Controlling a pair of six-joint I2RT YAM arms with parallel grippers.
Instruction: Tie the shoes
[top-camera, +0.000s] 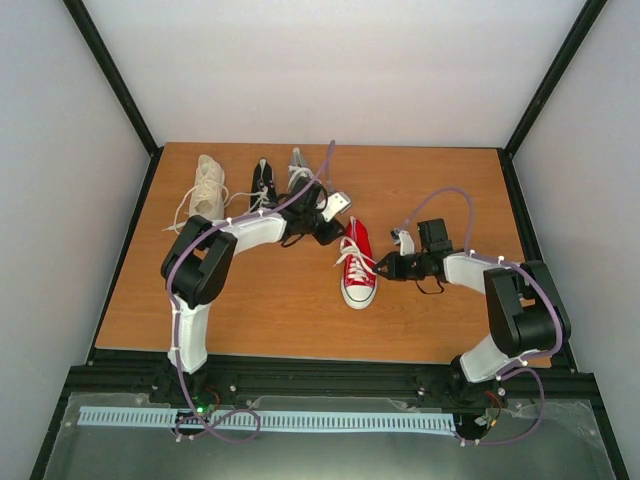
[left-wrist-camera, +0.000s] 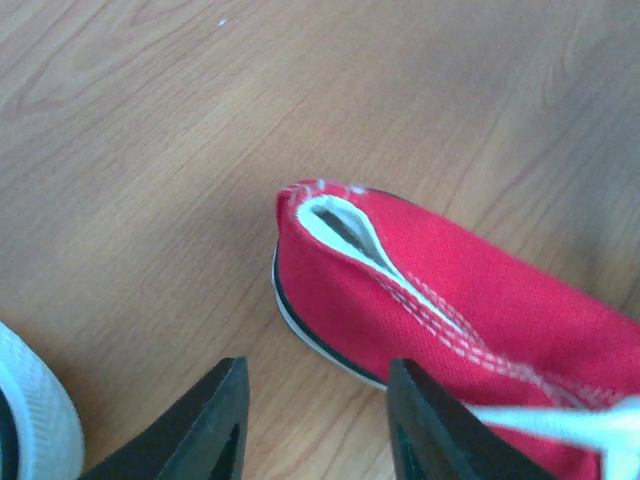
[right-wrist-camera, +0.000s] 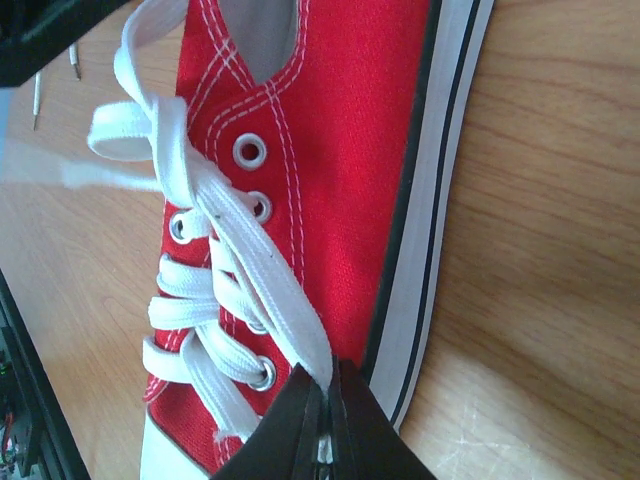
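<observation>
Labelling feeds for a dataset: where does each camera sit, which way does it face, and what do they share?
Top external: above and behind the bases, looking down on the table; both arms show, left gripper and right gripper by the red shoe.
Left wrist: on the left arm, facing down at the shoe's heel; its open fingers show.
Right wrist: on the right arm, facing the laced top; its fingers show, shut on the white lace.
Shared: all see the red shoe.

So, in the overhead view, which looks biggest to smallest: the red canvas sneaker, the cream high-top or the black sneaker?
1. Red canvas sneaker, though it lies nearest the camera.
2. Cream high-top sneaker.
3. Black canvas sneaker, smallest-looking; its near end may be partly hidden.
</observation>
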